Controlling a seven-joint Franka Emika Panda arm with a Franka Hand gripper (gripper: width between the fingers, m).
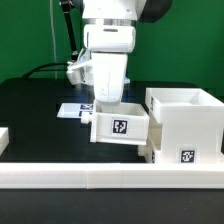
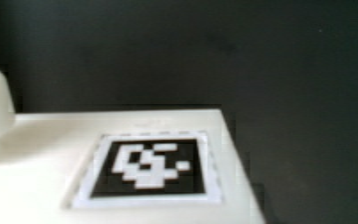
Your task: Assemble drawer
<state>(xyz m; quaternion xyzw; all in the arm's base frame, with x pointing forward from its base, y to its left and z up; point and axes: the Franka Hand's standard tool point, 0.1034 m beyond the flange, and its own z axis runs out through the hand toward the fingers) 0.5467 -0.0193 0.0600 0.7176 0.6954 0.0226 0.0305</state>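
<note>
The drawer (image 1: 120, 127), a low white open-top tray with a black-and-white marker on its near side, is held up off the black table by my gripper, just left of the taller white housing (image 1: 185, 122). My gripper (image 1: 109, 103) hangs straight down over the drawer's back part. Its fingertips are hidden behind the drawer's wall, but they grip it. The wrist view shows no fingers. It shows only a close, blurred white face carrying a square marker (image 2: 149, 165), with black table beyond; I cannot tell which part that face belongs to.
A long white rail (image 1: 110, 181) runs along the table's front edge. The marker board (image 1: 72, 109) lies flat behind the drawer on the exterior view's left. A small white piece (image 1: 3, 139) shows at the left edge. A black cable (image 1: 40, 72) runs behind.
</note>
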